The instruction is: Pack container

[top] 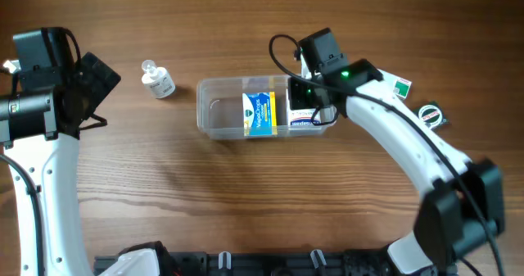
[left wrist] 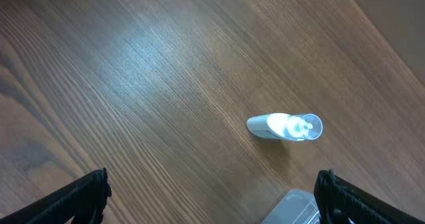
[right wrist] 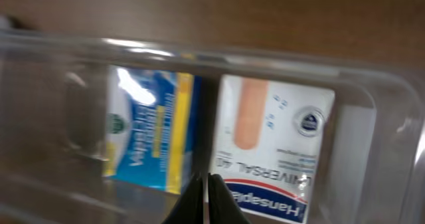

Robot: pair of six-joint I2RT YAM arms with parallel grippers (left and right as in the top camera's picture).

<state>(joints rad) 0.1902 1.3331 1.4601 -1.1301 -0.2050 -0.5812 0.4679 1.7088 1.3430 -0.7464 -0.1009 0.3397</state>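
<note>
Two small boxes lie flat in the container [top: 217,112], a clear plastic tub in the middle of the desk [top: 246,202]. One is a blue and yellow box [top: 260,114] near the middle of the tub. The other is a white box [right wrist: 272,144] with a picture of a plaster on it. It lies just to the right of the blue one, with a thin gap between them, and it is close to the tub's right wall. The left part of the tub shows only its clear floor, from the blue box to the rounded left edge.

The right hand [right wrist: 206,184] is closed tight, its two fingers pressed together, and it holds nothing. It hangs over the right end of the tub, with its tip by the near edges of the two boxes, at the gap between them. I cannot tell if the tip touches them.

The left hand [left wrist: 212,181] is spread as wide as it goes and holds nothing. It hangs over the left side of the desk, well apart from the tub. A little clear bottle [top: 157,79] sits between that hand and the tub, near the tub's far left corner but not touching it.

Right of the tub, past the right arm, lie a small green and white thing [top: 401,86] and a small square dark packet with a round white mark. A wide band of brown wood runs along the near side of the tub.
</note>
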